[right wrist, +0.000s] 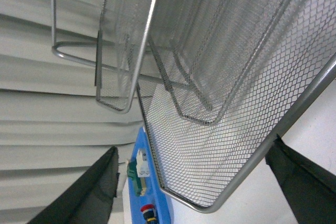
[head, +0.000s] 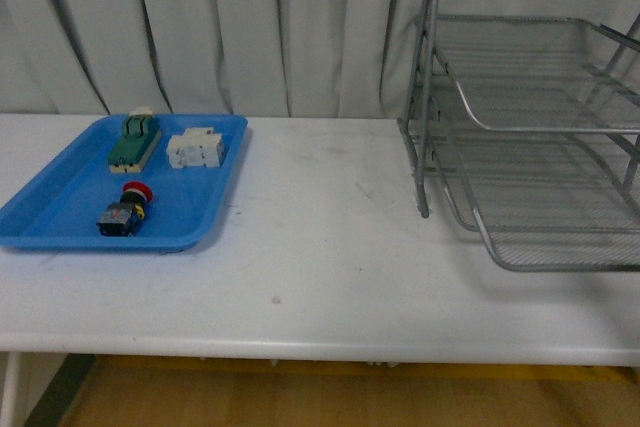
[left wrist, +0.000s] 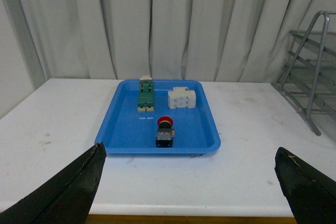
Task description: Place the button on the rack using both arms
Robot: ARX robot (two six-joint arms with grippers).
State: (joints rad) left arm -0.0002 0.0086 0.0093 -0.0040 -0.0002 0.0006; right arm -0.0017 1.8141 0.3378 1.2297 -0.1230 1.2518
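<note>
The button [head: 126, 211] with its red cap, yellow collar and dark body lies in the front part of a flat blue tray [head: 60, 232] at the table's left. It also shows in the left wrist view [left wrist: 165, 131] and the right wrist view [right wrist: 148, 213]. The silver wire-mesh rack [head: 530, 117] stands at the right; its edge shows in the left wrist view [left wrist: 310, 56]. My left gripper [left wrist: 191, 184] is open and empty, well back from the tray near the table's front edge. My right gripper [right wrist: 194, 187] is open and empty, close against the rack's mesh tiers [right wrist: 220, 87]. Neither arm shows in the front view.
A green-and-cream block [head: 134, 141] and a white blocky component [head: 196, 149] lie at the back of the blue tray. The white table [head: 320, 247] runs from the tray to the rack. Grey curtains [head: 220, 27] hang behind the table.
</note>
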